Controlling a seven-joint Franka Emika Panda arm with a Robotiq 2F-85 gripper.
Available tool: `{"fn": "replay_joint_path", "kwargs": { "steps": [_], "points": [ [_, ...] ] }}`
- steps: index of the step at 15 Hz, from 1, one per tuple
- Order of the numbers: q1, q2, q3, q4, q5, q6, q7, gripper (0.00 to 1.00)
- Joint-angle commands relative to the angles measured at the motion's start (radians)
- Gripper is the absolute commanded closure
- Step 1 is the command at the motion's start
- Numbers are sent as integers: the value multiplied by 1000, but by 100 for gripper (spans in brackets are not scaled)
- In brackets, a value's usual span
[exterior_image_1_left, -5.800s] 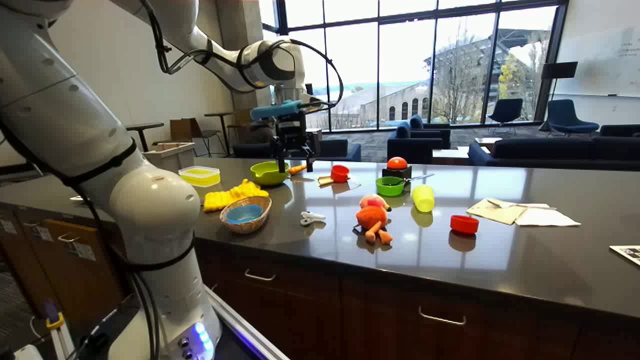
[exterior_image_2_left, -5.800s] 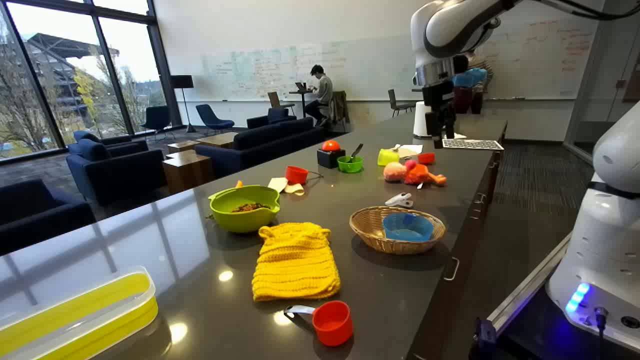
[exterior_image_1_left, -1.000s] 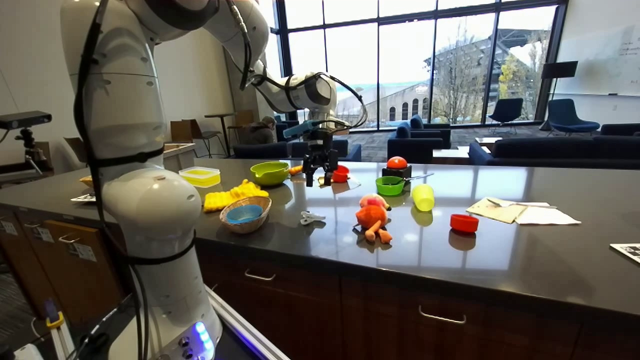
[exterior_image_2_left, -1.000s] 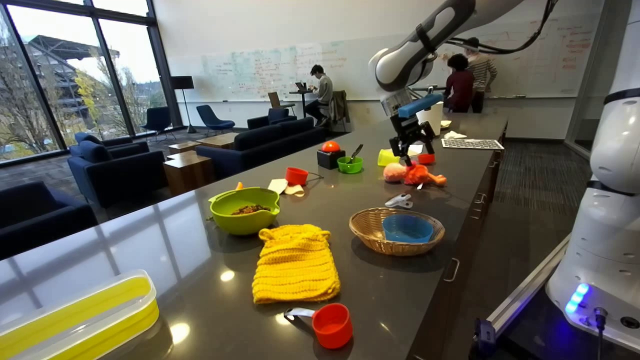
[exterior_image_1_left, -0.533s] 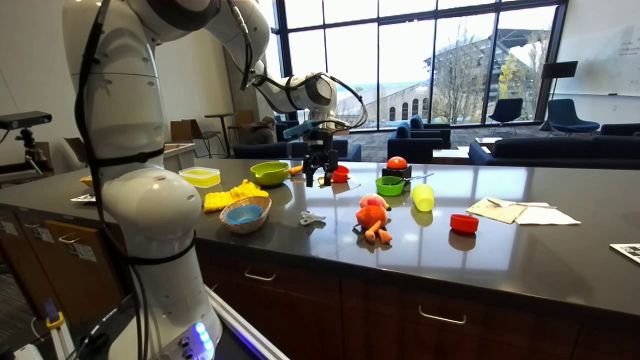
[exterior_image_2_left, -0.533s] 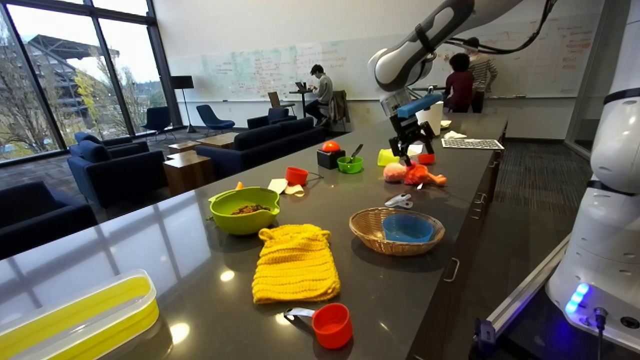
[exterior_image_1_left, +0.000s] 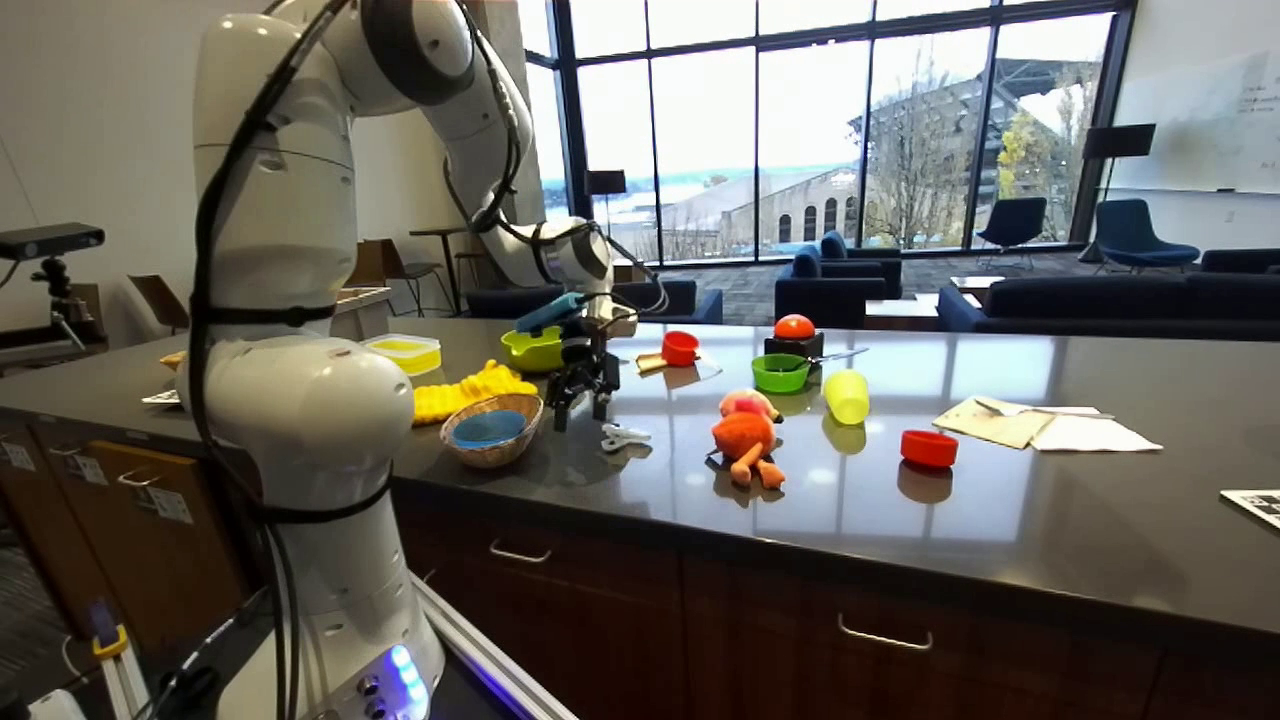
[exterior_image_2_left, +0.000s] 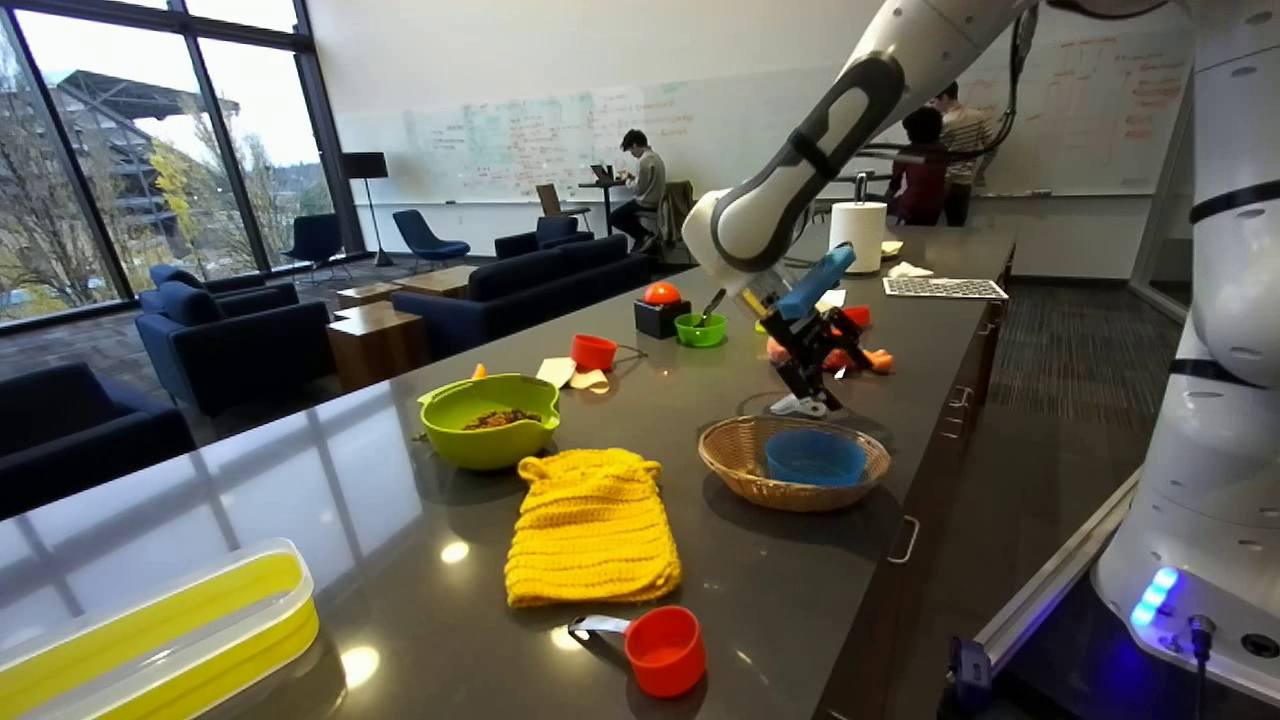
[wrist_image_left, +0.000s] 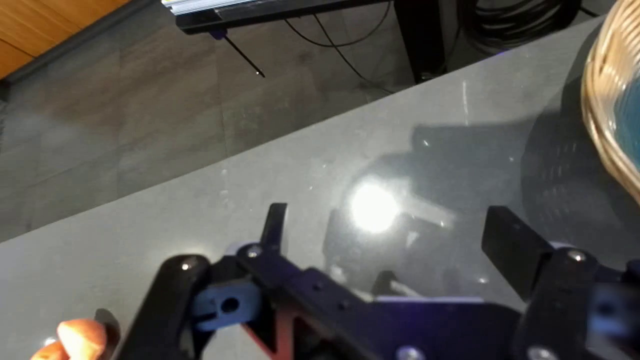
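Note:
My black gripper (exterior_image_1_left: 581, 414) stands open above the dark counter, tilted, with nothing between its fingers in the wrist view. In an exterior view a white clip (exterior_image_1_left: 625, 437) lies just beside and below the fingertips; elsewhere the gripper (exterior_image_2_left: 848, 385) partly overlaps that clip (exterior_image_2_left: 797, 404). The clip cannot be made out clearly in the wrist view. Close by is a wicker basket (exterior_image_2_left: 735, 478) holding a blue bowl (exterior_image_2_left: 815, 457); the basket's rim (wrist_image_left: 595, 100) enters the wrist view at right. An orange plush toy (exterior_image_1_left: 742, 436) lies farther along, its feet (wrist_image_left: 82, 336) at lower left.
A yellow knitted cloth (exterior_image_2_left: 595, 530), a green bowl (exterior_image_2_left: 490, 440) with brown bits and a red measuring cup (exterior_image_2_left: 665, 650) share the counter. Farther off are a small green bowl (exterior_image_1_left: 780, 373), a yellow cup (exterior_image_1_left: 847, 397) and a red cup (exterior_image_1_left: 928, 449). The counter edge crosses the wrist view.
After holding still between one and half a second ago, the gripper has come lower and closer to the clip and basket, tilting more. The objects have not moved.

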Motion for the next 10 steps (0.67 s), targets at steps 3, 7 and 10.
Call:
{"fn": "replay_joint_path", "kwargs": {
  "steps": [3,7,10],
  "points": [
    [119,173,8,68,-139,-150,84,0],
    [155,196,6,86,-199,-192,73,0],
    [163,103,20,-15,-260,-32,118,0]
  ]
}}
